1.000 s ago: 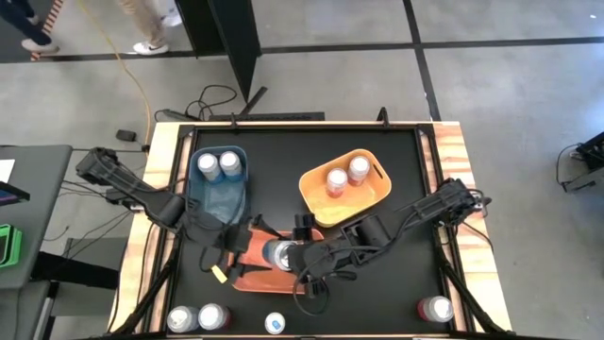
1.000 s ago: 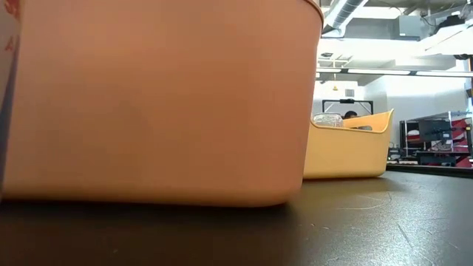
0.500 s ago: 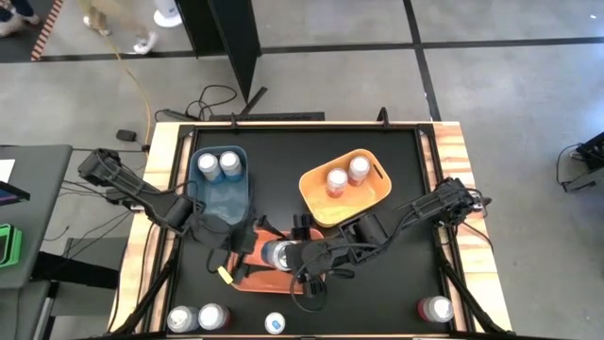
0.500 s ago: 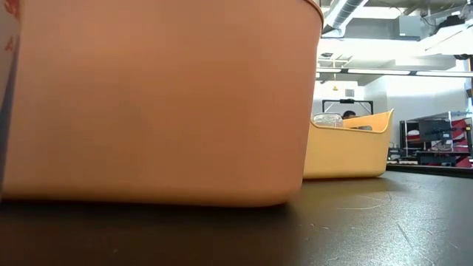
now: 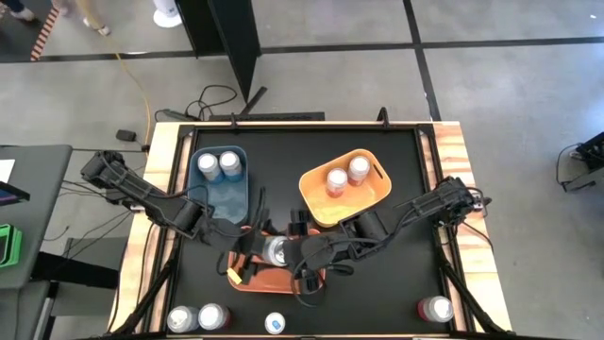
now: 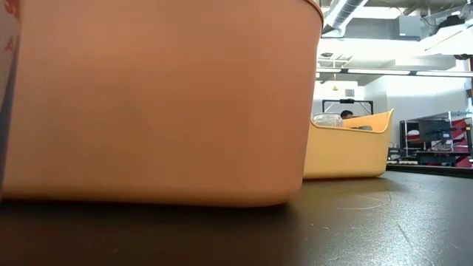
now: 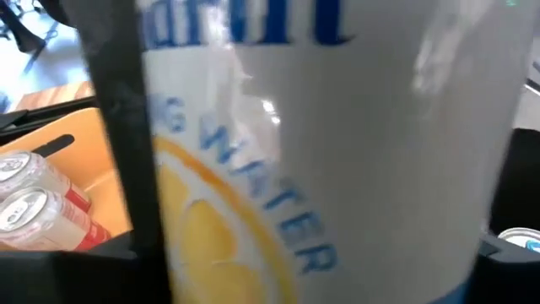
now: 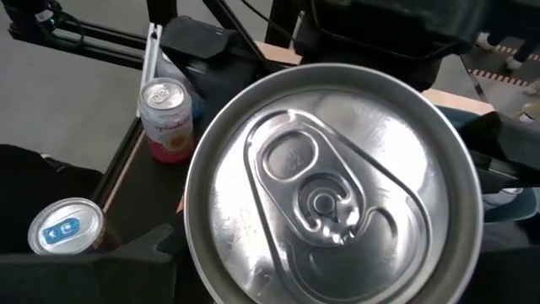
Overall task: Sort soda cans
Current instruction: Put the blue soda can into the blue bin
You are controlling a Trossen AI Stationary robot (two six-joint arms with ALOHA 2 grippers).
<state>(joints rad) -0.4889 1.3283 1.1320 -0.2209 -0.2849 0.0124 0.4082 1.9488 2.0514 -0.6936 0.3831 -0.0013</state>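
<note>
Black table (image 5: 311, 151), lower centre: left jaws (image 5: 247, 257) have slid in beside the can (image 5: 275, 251) right jaws (image 5: 300, 255) grip, now narrowing — handover looks underway.

Left arm swings in
Left tool (image 5: 247, 261) slides from the blue bin (image 5: 220, 185) onto the can (image 5: 275, 251) over the orange bin (image 5: 271, 280)
</note>
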